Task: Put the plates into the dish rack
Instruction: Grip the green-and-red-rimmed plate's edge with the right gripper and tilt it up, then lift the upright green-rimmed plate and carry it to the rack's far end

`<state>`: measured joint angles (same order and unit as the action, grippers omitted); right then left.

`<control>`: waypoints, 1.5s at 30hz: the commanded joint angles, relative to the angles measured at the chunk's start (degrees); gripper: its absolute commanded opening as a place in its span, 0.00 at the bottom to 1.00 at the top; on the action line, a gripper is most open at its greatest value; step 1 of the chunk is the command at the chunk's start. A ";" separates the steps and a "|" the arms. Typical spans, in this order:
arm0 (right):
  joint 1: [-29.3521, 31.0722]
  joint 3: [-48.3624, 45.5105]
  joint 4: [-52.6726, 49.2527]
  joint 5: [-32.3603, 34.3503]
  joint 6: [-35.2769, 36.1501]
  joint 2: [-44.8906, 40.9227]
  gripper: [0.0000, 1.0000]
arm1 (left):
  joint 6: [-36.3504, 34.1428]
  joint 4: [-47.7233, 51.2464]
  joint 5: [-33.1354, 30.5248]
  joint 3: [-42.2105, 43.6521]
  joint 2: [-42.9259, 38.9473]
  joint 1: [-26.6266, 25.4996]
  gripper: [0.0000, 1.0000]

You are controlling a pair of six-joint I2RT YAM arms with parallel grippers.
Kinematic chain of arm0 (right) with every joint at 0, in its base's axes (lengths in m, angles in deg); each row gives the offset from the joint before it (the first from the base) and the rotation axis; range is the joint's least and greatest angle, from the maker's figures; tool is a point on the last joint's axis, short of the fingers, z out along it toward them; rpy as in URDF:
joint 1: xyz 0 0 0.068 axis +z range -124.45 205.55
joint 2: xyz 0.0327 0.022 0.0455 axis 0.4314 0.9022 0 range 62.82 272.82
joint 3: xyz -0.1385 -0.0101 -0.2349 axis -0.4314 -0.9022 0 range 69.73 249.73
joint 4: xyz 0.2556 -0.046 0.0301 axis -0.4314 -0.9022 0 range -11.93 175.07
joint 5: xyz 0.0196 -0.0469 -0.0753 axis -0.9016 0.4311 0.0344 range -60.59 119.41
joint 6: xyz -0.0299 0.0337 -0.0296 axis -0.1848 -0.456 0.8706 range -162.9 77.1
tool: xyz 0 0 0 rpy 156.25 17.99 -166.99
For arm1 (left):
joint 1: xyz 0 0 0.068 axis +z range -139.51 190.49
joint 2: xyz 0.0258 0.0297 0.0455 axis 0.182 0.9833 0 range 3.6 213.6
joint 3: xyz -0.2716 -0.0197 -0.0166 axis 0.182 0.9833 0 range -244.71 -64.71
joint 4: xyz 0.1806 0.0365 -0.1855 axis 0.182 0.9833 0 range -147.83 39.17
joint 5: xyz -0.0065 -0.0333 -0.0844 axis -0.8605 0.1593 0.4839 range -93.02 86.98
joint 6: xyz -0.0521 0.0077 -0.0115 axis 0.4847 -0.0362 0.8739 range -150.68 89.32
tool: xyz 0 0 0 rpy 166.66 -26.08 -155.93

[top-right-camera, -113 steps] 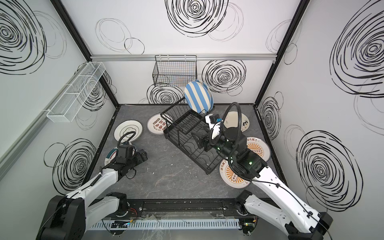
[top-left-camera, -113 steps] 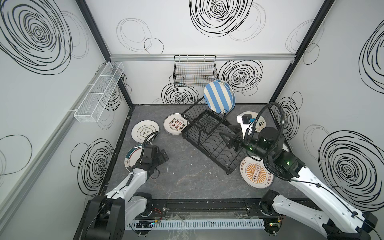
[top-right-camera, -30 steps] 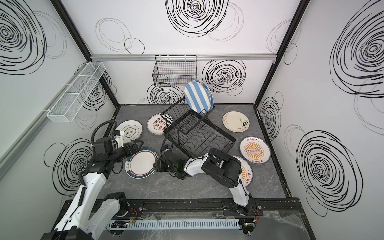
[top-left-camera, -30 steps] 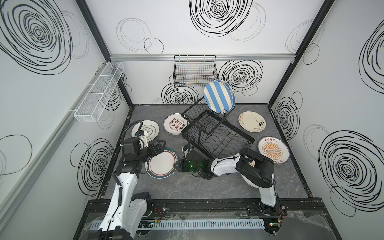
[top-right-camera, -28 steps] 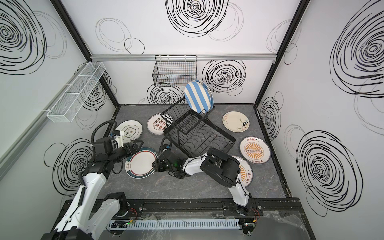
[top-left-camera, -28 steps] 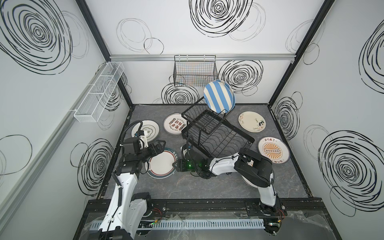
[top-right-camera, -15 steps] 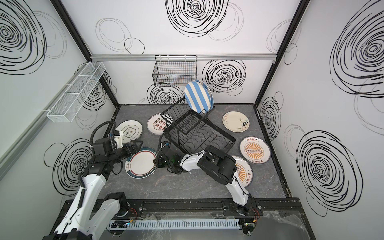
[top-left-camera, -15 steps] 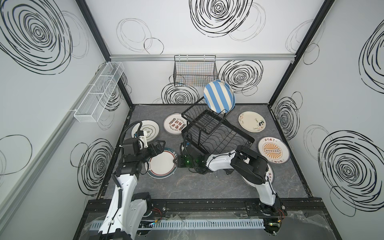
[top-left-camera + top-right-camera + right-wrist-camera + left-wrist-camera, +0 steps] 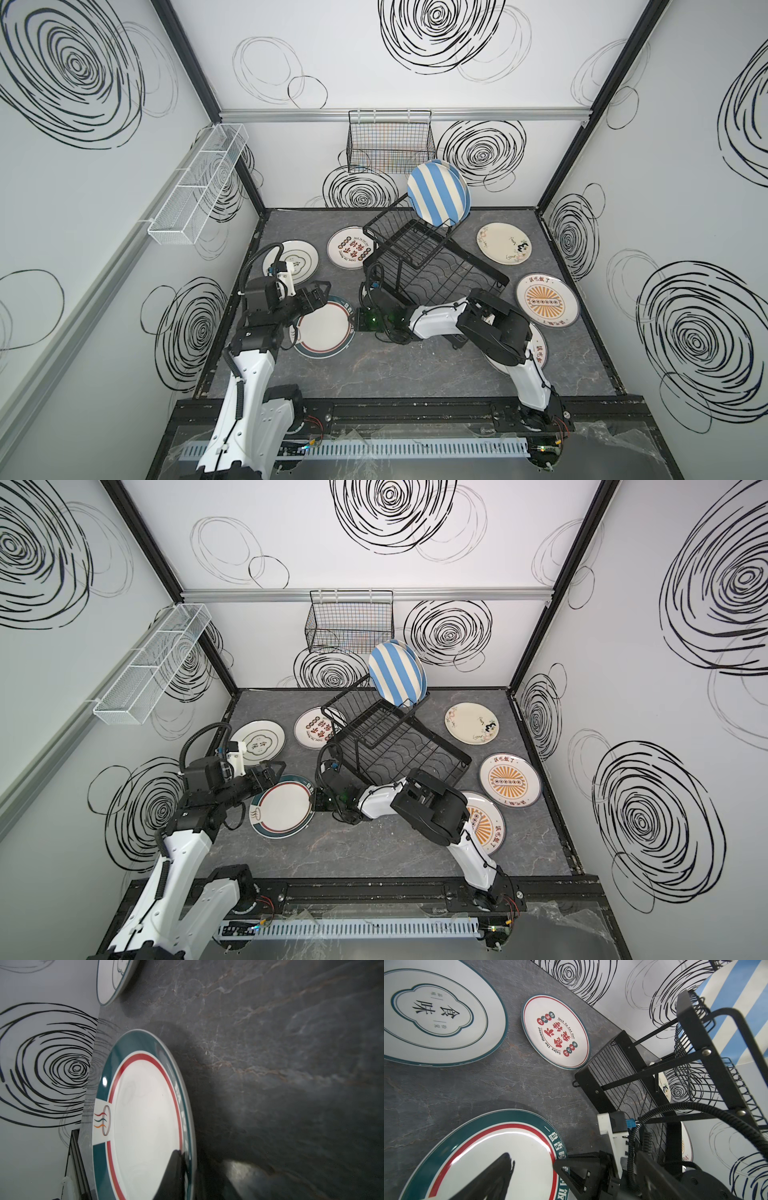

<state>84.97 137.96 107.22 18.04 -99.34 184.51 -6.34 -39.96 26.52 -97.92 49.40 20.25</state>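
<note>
Green-rimmed plate now pinched by right fingers.

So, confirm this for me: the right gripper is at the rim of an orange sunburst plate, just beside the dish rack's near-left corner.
One detail is wrong. The right gripper is at the rim of the teal-banded plate, not an orange sunburst one. The right wrist view shows it over that plate's teal band. The rest holds: in both top views it is just beside the dish rack's near-left corner.

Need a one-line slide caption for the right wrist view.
Right gripper fingers straddling the rim of a round white plate with green-and-red border, on dark marbled tabletop.
</note>
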 commanded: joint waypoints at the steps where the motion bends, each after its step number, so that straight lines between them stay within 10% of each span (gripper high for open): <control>1: 0.17 -2.67 -5.70 3.25 1.21 -1.80 0.04 | -1.05 -2.45 0.54 0.51 -0.80 0.39 0.96; 28: 1.05 -21.50 -37.72 25.83 14.84 -64.15 0.00 | -0.91 -5.00 3.86 1.91 -1.69 -3.84 0.96; 45: -6.14 12.82 -49.10 37.75 36.98 -65.10 0.00 | -0.87 -2.66 -1.41 1.09 -1.06 -12.77 0.96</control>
<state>81.23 145.94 55.37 52.40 -68.74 117.89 -6.34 -42.08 26.26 -96.35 48.31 8.47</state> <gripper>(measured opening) 0.085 0.959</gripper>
